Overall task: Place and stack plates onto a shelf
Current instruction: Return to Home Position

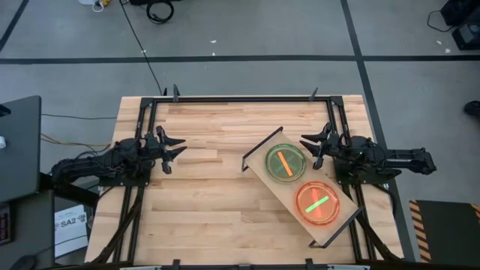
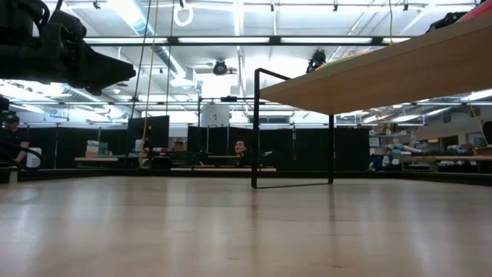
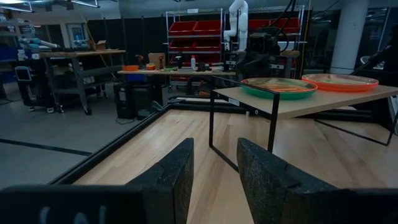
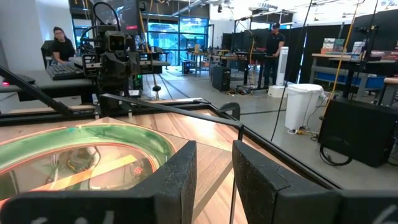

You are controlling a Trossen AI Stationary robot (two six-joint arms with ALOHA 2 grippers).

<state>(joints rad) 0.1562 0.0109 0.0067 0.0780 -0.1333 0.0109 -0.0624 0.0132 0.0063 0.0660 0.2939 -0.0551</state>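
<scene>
Just ahead of the right gripper's [image 1: 309,148] parted, empty jaws stands the shelf [image 1: 259,156]. It is set slantwise on the table [image 1: 210,202], with one end close to those fingertips but not touching them. On that end, nearest the jaws, sits a green-topped stack [image 1: 286,163] of plates showing an orange centre bar. Farther along the plank, off to the side of the right arm, sits an orange-topped stack [image 1: 318,204] with a green bar. The two stacks lie close together without touching. How many plates lie under each top one cannot be told from above.

In the right wrist view the green rim lies directly before the two dark fingers [image 4: 177,180] and to one side of them. The fingers stand with a narrow gap between them and grasp nothing.

Well across the table from the shelf, the left gripper [image 1: 178,148] points toward it, its jaws likewise released and empty. Beyond its fingers [image 3: 174,180] the shelf stands on a black wire frame [image 3: 272,121] and carries both stacks. The green one lies closer to the line of the jaws and the orange one lies beyond it.

From table height the plank shows its underside, raised clear of the tabletop on the thin frame. In the room behind the table a person [image 4: 62,43] sits at a desk and another person [image 4: 272,43] stands farther off.
</scene>
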